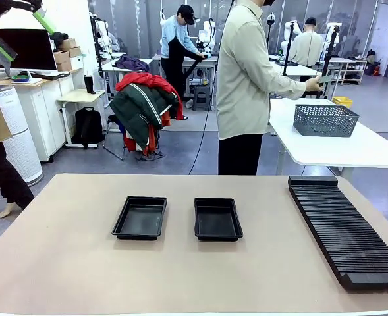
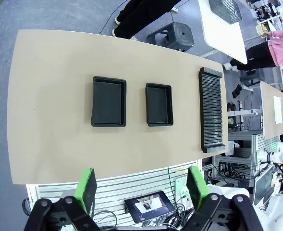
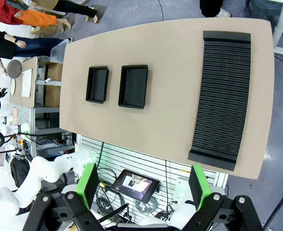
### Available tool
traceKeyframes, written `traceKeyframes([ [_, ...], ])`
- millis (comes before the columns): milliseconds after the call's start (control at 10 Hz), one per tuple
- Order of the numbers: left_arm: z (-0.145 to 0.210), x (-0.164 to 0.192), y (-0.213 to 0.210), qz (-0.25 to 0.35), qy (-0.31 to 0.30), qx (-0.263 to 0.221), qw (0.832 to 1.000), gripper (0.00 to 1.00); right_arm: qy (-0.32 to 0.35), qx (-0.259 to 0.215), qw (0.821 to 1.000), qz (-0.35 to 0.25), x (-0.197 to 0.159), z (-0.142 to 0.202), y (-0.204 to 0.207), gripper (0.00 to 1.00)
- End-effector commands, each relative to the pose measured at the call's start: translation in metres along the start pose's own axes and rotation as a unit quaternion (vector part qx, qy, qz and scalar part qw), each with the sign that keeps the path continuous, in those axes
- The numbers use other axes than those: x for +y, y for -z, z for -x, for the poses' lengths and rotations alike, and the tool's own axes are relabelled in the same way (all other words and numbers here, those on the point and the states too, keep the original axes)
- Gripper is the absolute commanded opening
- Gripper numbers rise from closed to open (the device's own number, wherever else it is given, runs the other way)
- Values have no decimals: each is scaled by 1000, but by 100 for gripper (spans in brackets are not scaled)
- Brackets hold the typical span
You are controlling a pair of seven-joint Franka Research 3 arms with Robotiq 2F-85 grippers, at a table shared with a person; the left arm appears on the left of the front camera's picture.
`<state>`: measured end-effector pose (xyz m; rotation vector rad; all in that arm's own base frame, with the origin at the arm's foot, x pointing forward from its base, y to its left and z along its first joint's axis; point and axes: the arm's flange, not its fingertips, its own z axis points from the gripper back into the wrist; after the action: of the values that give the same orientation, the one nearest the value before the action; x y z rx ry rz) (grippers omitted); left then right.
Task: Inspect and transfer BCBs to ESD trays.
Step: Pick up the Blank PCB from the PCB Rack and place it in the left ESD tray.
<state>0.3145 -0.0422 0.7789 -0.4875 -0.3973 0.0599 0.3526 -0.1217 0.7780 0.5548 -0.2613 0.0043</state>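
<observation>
left claw: jaws wide, held high | right claw: jaws wide, held high

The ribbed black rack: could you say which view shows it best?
The right wrist view: the rack lies whole and large, seen from above, ribs clear. The left wrist view shows the rack whole but smaller; the front view, slanted and clipped at the right edge.

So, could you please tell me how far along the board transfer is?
Nothing looks done: the left ESD tray and the right ESD tray are both empty. Nothing is in hand: the left tool and the right tool hang open, high over the table, holding nothing. Every inspection and transfer is left.
</observation>
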Motion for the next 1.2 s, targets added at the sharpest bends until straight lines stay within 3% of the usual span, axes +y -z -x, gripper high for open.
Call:
traceKeyframes([
  [0, 1, 1, 1, 2, -1, 0, 1000, 100, -3, 0, 1000, -2, 1, 1, 0, 100],
  [1100, 1, 1, 1, 2, -1, 0, 1000, 100, -3, 0, 1000, -2, 1, 1, 0, 100],
])
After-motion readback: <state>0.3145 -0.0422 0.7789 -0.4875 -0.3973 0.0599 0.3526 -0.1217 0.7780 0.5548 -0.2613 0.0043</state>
